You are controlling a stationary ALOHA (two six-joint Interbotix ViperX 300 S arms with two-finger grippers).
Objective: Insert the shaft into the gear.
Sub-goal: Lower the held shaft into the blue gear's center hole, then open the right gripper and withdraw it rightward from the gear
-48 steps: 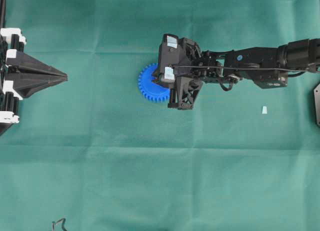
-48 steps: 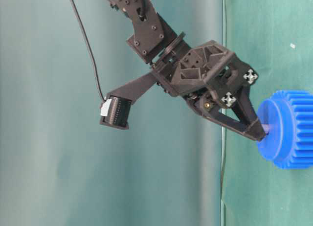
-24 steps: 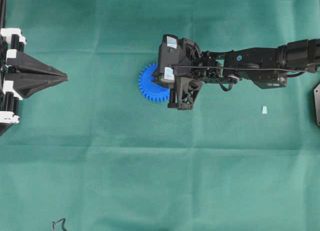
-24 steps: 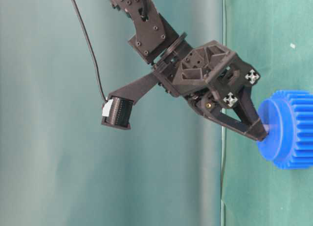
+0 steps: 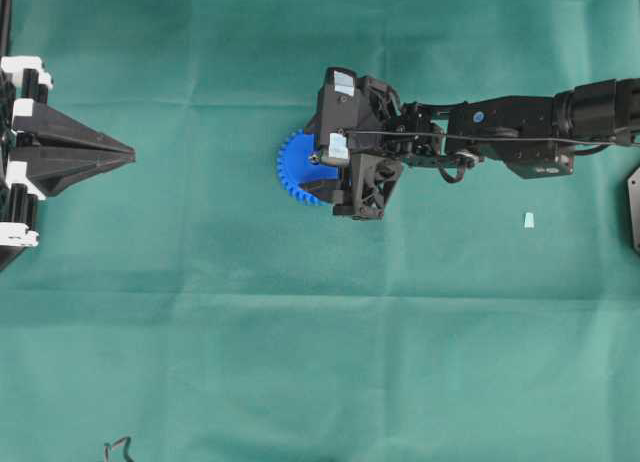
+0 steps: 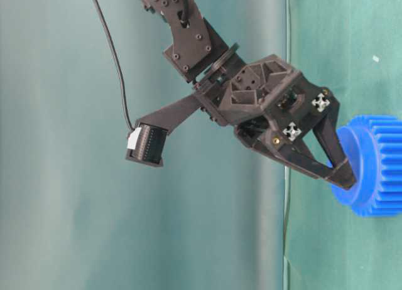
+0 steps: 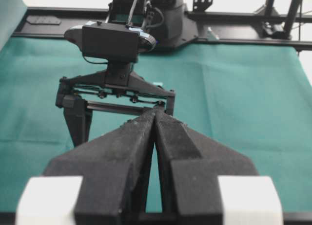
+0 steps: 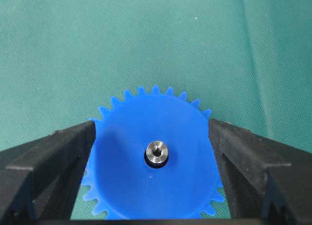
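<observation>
Overhead exterior view: the gear [image 5: 298, 168] is seen lying flat on the green-covered counter [image 5: 300, 362], partly hidden under the right gripper [image 5: 322, 174]. The left gripper [image 5: 128, 155] is parked well apart from the gear, its fingers pressed together to a point. A small pale scrap [image 5: 528, 219] is noted on the cloth, well apart from the gear, on the near side of the right arm.

Table-level exterior view: the right gripper [image 6: 344, 175] is angled down onto the gear [image 6: 377, 177]; its fingers are spread and straddle the raised hub.

Left wrist view: the left gripper [image 7: 155, 119] is recorded clenched, nothing between the fingers. The right arm's wrist camera [image 7: 111, 41] is seen beyond it.

Right wrist view: the shaft [image 8: 157, 150] is seated upright in the centre hole of the gear [image 8: 153, 161], only its silvery end face showing. The right gripper's fingers [image 8: 48, 161] stand released, one on either side of the gear, clear of the shaft.
</observation>
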